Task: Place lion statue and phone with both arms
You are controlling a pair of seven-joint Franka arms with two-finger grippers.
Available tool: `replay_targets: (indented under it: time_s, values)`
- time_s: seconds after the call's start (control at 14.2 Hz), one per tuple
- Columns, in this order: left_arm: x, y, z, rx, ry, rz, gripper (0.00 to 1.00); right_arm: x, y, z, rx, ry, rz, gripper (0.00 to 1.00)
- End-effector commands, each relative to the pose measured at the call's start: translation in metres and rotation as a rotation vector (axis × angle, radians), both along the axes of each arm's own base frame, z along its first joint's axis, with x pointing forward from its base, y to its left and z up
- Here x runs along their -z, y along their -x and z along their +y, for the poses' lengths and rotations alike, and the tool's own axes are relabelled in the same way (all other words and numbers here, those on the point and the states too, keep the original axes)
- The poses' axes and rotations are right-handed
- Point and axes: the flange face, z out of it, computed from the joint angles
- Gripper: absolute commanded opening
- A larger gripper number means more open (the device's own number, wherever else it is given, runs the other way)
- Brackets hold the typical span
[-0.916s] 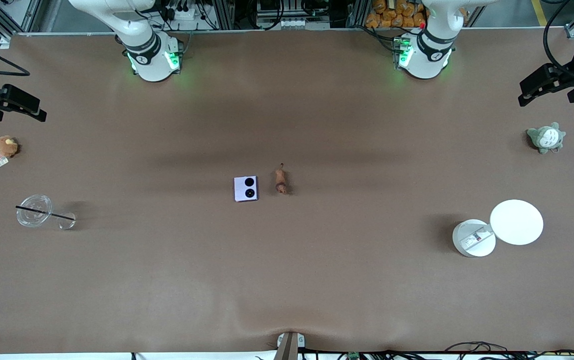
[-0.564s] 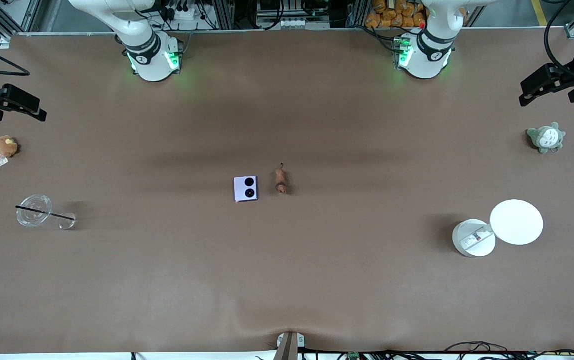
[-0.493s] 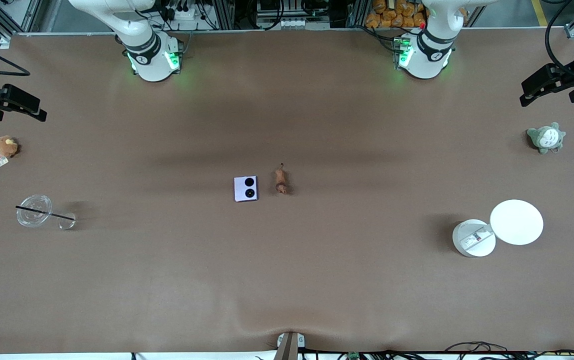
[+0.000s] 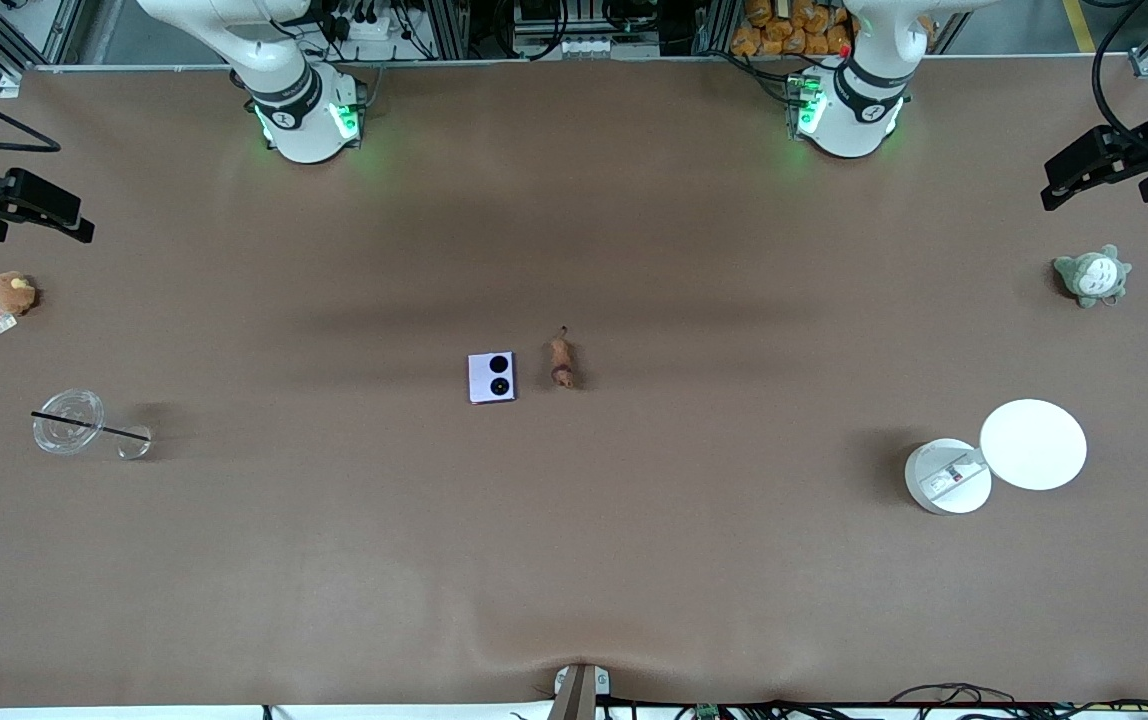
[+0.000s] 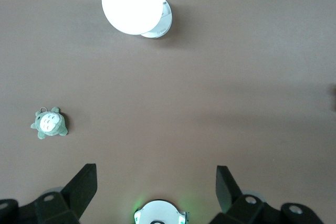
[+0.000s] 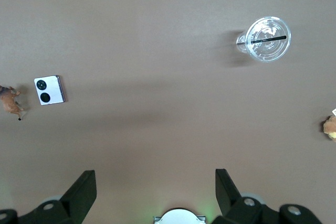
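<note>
Brown cloth covers the table (image 4: 634,560), and the phone (image 4: 491,377) and the lion statue (image 4: 561,362) lie just beside each other at its middle, well apart from both grippers. The left gripper (image 4: 1104,168) hangs over its end of the table, above the grey-green plush (image 4: 1092,275), with its fingers spread wide and holding nothing. The right gripper (image 4: 14,205) hangs over its own end, near the brown plush (image 4: 11,292), equally wide and empty. I judge the main risk to be a collision: both arms must reach to the same small area, and a finger coming down on one object could push the other.
</note>
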Motion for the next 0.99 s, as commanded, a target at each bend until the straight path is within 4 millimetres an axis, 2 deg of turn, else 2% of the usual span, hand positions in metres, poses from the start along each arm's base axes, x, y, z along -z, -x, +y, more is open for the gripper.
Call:
replay_targets:
  time_s: [0.0,0.21,0.42,0.56,0.78,0.92]
  values:
    - [-0.004,0.001,-0.003,0.014,0.012,0.01,1.0,-0.001,0.0,-0.002,-0.003,-0.012,-0.001,1.0]
    - [-0.005,0.002,-0.002,0.011,0.011,0.007,1.0,0.001,0.001,-0.011,0.009,-0.013,0.005,1.0]
    - [-0.004,0.002,-0.004,0.015,0.011,0.009,1.0,0.0,0.0,-0.008,0.005,-0.016,-0.001,1.0]
    - [-0.004,0.002,-0.017,0.035,0.012,0.009,1.0,0.0,0.0,-0.006,0.003,-0.015,-0.003,1.0]
    - [0.024,-0.01,-0.067,0.046,0.007,0.054,1.0,0.0,0.0,-0.006,0.003,-0.015,-0.003,1.0]
    - [0.042,-0.029,-0.106,-0.006,0.016,0.059,1.0,0.001,-0.001,-0.007,0.003,-0.015,-0.001,1.0]
